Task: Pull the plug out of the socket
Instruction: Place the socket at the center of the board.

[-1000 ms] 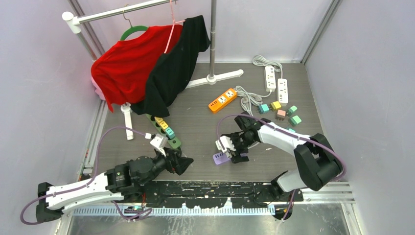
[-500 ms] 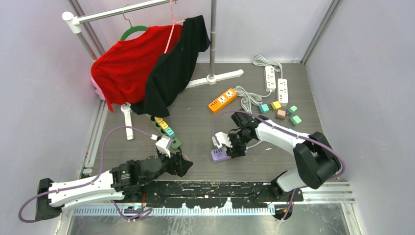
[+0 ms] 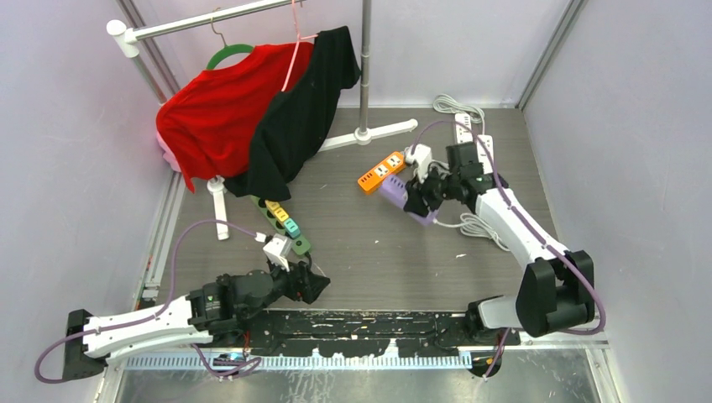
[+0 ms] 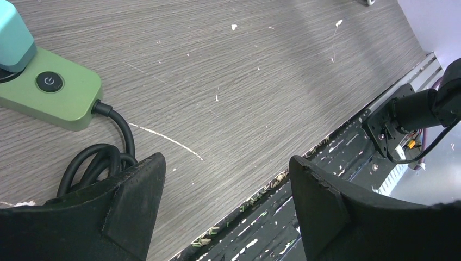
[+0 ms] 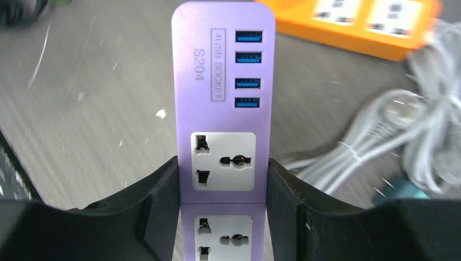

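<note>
Right tool (image 5: pixel 222 185): clenched on the sides of the purple socket strip (image 5: pixel 222 70), close to the orange strip (image 5: pixel 353 22).
Purple strip outlets: bare, as far as visible.
Left tool (image 4: pixel 227 168): released, gaping wide, gripping nothing, low over the desk (image 4: pixel 244 81) just beside the green socket strip (image 4: pixel 51 95).
Plug: teal plug (image 4: pixel 13 35), seated in the green strip.
Done, by judgement: nothing pulled from the green strip.
Left: not gripping the teal plug, nor pulling it free.

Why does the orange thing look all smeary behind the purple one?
Right wrist view: the orange power strip and white cable are smeared and blurry, while the purple power strip between the jaws is sharp. Left wrist view: the green power strip is crisp.
</note>
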`<state>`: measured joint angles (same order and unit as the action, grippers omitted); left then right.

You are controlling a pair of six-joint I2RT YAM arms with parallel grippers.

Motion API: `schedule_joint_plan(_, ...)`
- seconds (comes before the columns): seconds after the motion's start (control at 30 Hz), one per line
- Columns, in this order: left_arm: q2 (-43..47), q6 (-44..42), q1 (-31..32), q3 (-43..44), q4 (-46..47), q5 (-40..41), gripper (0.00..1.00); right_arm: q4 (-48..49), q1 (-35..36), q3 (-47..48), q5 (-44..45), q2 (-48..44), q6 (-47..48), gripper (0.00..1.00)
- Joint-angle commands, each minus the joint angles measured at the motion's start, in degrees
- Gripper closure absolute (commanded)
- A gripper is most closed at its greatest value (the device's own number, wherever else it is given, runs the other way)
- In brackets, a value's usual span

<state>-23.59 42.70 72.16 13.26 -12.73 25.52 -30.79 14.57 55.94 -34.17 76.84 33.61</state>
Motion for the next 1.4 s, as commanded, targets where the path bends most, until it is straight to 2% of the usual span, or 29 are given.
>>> schedule_joint_plan(0.0, 1.5, 0.5, 0.1, -0.2, 2.1, 0.8, 0.17, 12.3, -5.1, 4.2, 4.5, -2.3, -21.6, 0.96)
schedule_joint_plan(0.1, 2.3, 0.5, 0.1, 0.2, 0.8, 0.5, 0.17, 23.2, -7.1, 2.6, 12.2, -1.3, -32.8, 0.88)
schedule_joint_plan(0.23, 3.6, 1.0, 0.1, 0.3, -0.4, -0.1, 0.17, 26.1, -8.5, 8.3, 17.7, 5.5, -37.4, 0.87)
schedule_joint_plan(0.43, 3.5, 1.5, 0.1, 0.5, -1.2, 0.0, 0.17, 15.3, -8.5, 25.1, 23.1, 22.0, -43.5, 0.87)
schedule_joint_plan(0.63, 2.2, 1.4, 0.1, 1.1, -1.2, 0.4, 0.17, 12.1, -8.5, 35.6, 30.9, 32.2, -43.9, 0.80)
schedule_joint_plan(0.8, 0.6, 1.2, 0.1, 2.2, -1.6, 0.4, 0.17, 11.5, -8.5, 40.5, 33.4, 38.8, -44.1, 0.61)
schedule_joint_plan(0.9, -0.6, 0.6, 0.1, 3.8, -2.5, 0.9, 0.17, 10.1, -8.5, 42.9, 33.3, 41.2, -44.3, 0.45)
schedule_joint_plan(1.03, -2.5, -2.5, 0.1, 6.7, -3.2, 0.9, 0.17, 10.0, -8.5, 42.5, 35.1, 40.5, -42.4, 0.25)
schedule_joint_plan(1.17, -4.0, -7.3, 0.1, 9.5, -2.3, 1.3, 0.15, 13.4, -8.7, 37.1, 35.3, 34.5, -40.0, 0.00)
schedule_joint_plan(1.27, -5.1, -10.1, 0.0, 11.9, -2.7, 3.0, 0.13, 14.5, -8.9, 32.2, 32.7, 27.9, -39.2, 0.00)
schedule_joint_plan(1.33, -5.6, -11.6, 0.0, 13.2, -2.8, 3.8, 0.13, 13.6, -9.0, 28.9, 27.9, 23.2, -38.1, 0.00)
schedule_joint_plan(1.37, -5.8, -12.3, 0.0, 13.7, -2.7, 4.3, 0.09, 12.8, -9.1, 27.4, 25.0, 20.5, -37.5, 0.00)
